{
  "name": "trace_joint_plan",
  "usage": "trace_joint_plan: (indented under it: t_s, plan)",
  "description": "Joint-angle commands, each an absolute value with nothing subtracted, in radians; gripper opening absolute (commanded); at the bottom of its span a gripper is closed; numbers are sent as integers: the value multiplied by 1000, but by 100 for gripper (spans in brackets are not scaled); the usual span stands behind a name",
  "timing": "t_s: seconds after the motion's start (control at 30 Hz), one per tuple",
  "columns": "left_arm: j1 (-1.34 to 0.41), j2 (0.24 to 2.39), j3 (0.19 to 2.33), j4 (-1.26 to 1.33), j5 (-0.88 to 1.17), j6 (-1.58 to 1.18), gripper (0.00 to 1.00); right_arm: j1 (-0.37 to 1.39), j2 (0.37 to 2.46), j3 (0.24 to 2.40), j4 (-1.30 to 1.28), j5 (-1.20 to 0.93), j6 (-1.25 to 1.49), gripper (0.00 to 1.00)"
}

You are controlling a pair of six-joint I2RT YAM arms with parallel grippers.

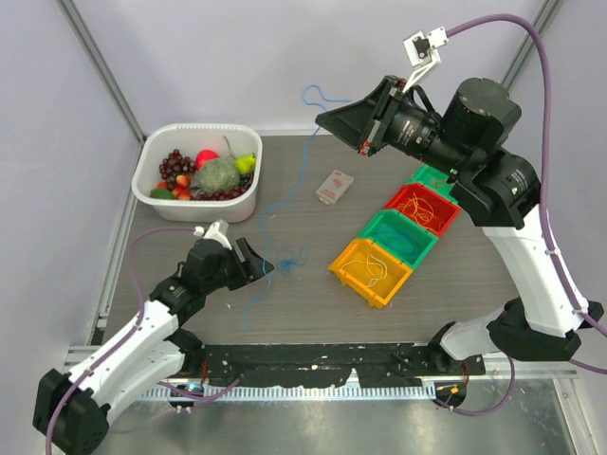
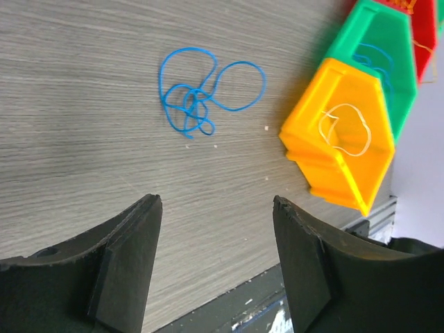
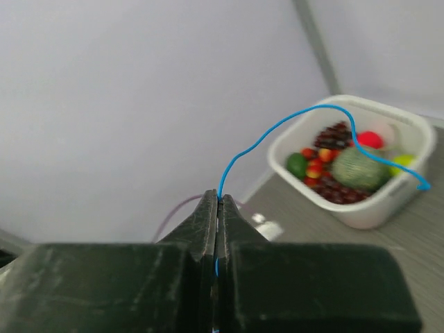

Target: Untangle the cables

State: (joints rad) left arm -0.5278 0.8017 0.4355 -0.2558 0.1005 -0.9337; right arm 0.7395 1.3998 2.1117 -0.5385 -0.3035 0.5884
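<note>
Evidently the task is judged partly done: thin wires [image 2: 345,106] lie in the yellow plastic bin [image 1: 346,261], green bin [image 1: 375,230] and red bin [image 1: 403,199], right of centre. A knotted thin blue wire [image 1: 289,258] is left on the grey wood-grain table [image 1: 379,322], mid-frame. The left gripper [image 1: 261,265] is held wide open and empty beside it. The right gripper [image 1: 327,118], upper centre, is clamped on a blue strand [image 3: 291,121]. That grip is shown clearly only in the right wrist view, and the knot's loops [image 2: 194,104] only in the left wrist view.

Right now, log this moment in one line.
right gripper: shut on blue cable, raised | left gripper: open, near blue tangle on table | task: tangle not yet undone
</note>
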Motion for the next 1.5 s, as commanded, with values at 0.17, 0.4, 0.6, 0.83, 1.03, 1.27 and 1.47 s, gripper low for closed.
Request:
trace_joint_plan:
  t_s: [0.17,0.4,0.6,0.83,1.03,1.27,1.47]
  plan:
    - [-523,696,627,-402,198,-867,78,419,1387,2014,-860,-38,448,1]
    - [-523,775,721,-426,314,-824,88,252,1390,1990,-902,-15,394,1]
    - [-523,850,804,-494,370,-750,88,192,1434,2045,-942,-38,390,1]
    - [-523,913,865,-540,402,-686,88,192,1430,2151,-948,-9,353,1]
    - [-522,972,917,-568,417,-667,88,190,1391,2102,-957,-23,348,1]
    - [-523,962,916,-574,433,-681,87,190,1358,1990,-899,-25,339,1]
    - [-522,954,943,-624,430,-657,87,190,1296,1853,-874,33,313,1]
